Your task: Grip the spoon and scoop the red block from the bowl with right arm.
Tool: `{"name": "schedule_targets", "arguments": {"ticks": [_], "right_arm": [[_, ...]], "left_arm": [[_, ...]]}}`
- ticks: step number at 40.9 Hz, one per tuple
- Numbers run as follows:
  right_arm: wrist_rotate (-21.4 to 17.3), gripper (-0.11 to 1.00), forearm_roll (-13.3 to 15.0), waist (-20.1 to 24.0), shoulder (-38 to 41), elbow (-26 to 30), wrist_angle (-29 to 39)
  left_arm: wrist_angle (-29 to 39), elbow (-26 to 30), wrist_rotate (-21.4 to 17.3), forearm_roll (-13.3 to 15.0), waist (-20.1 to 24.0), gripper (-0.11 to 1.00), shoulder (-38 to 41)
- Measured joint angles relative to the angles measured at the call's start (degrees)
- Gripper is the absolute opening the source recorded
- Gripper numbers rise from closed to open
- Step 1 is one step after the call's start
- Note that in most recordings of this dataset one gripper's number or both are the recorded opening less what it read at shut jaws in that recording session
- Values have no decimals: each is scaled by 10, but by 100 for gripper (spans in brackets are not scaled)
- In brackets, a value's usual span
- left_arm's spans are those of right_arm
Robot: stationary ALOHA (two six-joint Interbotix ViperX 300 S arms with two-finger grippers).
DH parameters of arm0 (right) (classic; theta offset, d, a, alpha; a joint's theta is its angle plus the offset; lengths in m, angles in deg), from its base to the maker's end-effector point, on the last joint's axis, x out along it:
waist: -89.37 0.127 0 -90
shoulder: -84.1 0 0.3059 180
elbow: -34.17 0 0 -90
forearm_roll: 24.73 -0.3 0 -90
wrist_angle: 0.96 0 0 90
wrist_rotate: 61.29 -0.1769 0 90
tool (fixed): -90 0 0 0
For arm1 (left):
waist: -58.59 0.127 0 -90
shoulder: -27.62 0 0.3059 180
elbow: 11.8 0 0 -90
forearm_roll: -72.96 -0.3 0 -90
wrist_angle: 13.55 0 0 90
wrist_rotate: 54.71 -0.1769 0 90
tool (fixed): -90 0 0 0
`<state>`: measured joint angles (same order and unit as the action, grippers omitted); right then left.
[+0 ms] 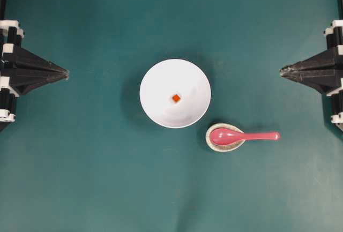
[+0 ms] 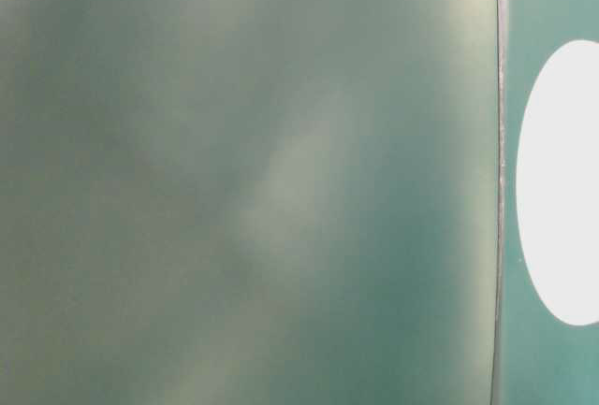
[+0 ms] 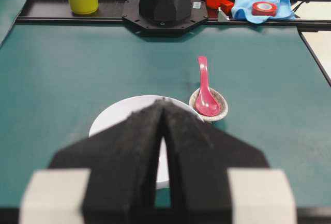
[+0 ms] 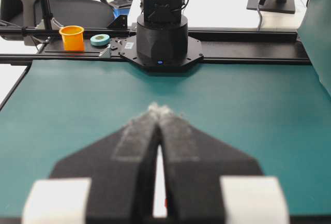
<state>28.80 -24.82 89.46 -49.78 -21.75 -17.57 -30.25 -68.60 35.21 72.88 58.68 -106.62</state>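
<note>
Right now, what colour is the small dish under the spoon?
Speckled off-white dish under the pink spoon; the left wrist view shows it best.

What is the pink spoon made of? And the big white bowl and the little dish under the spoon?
The glossy pink soup spoon looks like glazed ceramic or hard plastic: bright highlights sit on its scoop. The large plain white round bowl looks like smooth ceramic or melamine, evenly white with soft shading. The small speckled oval spoon rest seems to be stoneware, judging by its dark flecks.

- The bowl [image 1: 175, 93], plain white and round, stands upright mid-table.
- The red block [image 1: 176, 98], 1 tiny cube, lies at its centre.
- The spoon [image 1: 241, 135], glossy pink, lies beside the bowl, handle pointing away.
</note>
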Motion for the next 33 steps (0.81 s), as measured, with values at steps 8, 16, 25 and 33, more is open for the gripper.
{"name": "schedule_targets", "arguments": {"ticks": [8, 16, 25, 33], "right_arm": [[-11, 0, -3, 0, 21, 0, -2], [-12, 0, -6, 0, 32, 0, -24], [-14, 0, -18, 0, 33, 0, -34], [-13, 0, -18, 0, 33, 0, -34]], "left_arm": [[30, 11, 0, -3, 0, 0, 2], [44, 11, 4, -3, -1, 0, 2], [99, 11, 5, -3, -1, 0, 1], [138, 11, 9, -4, -1, 0, 0]]}}
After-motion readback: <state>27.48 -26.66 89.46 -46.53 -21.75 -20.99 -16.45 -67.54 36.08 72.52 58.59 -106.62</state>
